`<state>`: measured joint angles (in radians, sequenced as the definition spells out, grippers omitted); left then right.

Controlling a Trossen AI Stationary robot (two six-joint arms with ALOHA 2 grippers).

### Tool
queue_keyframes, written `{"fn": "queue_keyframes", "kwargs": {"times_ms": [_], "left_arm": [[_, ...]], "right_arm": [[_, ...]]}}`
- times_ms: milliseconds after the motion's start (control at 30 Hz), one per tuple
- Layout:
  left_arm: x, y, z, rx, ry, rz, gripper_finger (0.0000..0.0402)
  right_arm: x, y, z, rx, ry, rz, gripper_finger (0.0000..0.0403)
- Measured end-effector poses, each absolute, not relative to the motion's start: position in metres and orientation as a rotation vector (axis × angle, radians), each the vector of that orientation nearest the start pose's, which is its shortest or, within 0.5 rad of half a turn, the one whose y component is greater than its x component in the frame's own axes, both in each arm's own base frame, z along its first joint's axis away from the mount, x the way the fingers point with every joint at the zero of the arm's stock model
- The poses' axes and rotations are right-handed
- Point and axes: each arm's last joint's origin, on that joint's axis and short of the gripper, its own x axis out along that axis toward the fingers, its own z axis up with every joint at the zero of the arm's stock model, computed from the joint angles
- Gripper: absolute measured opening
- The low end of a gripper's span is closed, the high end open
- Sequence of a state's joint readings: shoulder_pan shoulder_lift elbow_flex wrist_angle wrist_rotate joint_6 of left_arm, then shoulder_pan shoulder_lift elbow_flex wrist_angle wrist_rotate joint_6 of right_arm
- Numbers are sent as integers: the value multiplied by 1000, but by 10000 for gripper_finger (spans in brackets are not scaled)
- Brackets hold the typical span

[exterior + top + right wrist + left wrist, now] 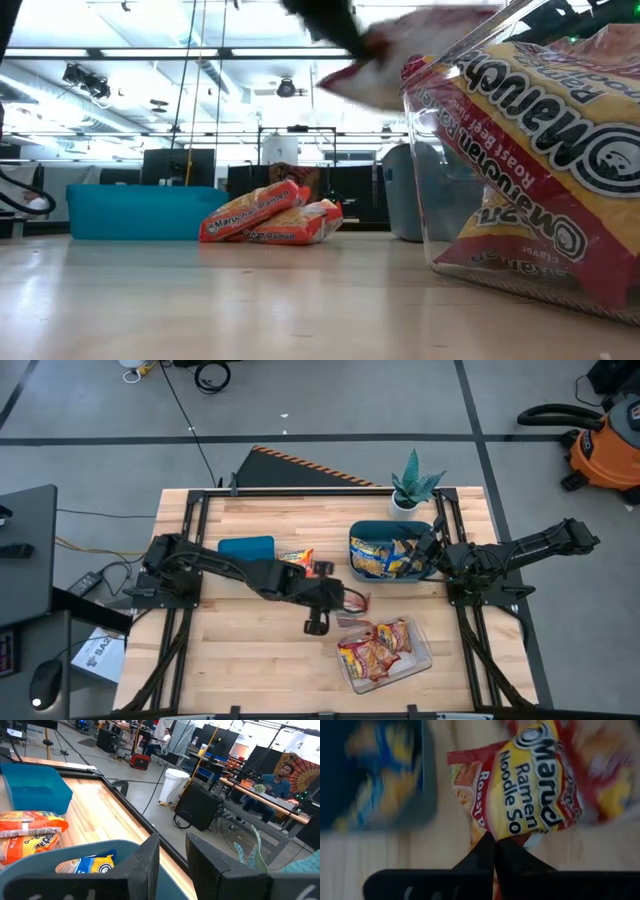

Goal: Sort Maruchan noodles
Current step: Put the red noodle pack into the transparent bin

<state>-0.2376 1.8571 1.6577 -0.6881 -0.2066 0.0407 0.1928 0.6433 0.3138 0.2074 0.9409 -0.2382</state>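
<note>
At the left of the wooden table point(250, 650) in the high view lies an empty teal bin point(246, 548), and just beside it to the right two orange ramen packets point(296, 557) rest on the bare wood, stacked slightly askew in the low view with their long sides running roughly across the table. The left pincer point(345, 600) hangs above mid-table, its fingers point(485, 851) closed on the lower edge of a red-and-yellow Maruchan packet point(525, 785), a shiny wrapper printed "Ramen Noodle Soup" whose long axis points straight out from the fingertips. Ahead of it, near the front edge, the clear tray point(420, 660) holds more red-and-yellow packets point(375, 650), lying at a slant and filling most of its floor. Bare wood stretches wide in front of the left arm and between the tray and the second teal bin point(360, 530). That bin, toward the back, is piled with blue-and-yellow packets point(385, 557) lying in a jumble. The right pincer point(428, 543) sits at this bin's right rim, its fingers parted and empty, with a potted plant point(412, 488) behind.
</note>
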Motion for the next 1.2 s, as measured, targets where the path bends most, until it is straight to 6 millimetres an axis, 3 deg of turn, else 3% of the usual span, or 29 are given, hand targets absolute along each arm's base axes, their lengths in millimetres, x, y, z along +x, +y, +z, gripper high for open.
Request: {"fn": "queue_keyframes", "kwargs": {"times_ms": [200,433,633,800,933,1200], "left_arm": [[432,-95,286,354,609,-142,8],[471,-96,260,451,347,-313,9],[494,-97,235,431,170,-411,9],[505,-98,201,435,171,-406,9],[509,-97,186,432,213,-332,11],[509,-99,185,409,215,-352,92]], "right_arm": [[146,5,229,-294,193,-739,101],[146,4,229,-308,199,-744,101],[145,4,229,-312,202,-749,101],[145,4,229,-312,202,-749,101],[145,4,229,-313,203,-749,101],[145,4,229,-316,204,-748,101]]}}
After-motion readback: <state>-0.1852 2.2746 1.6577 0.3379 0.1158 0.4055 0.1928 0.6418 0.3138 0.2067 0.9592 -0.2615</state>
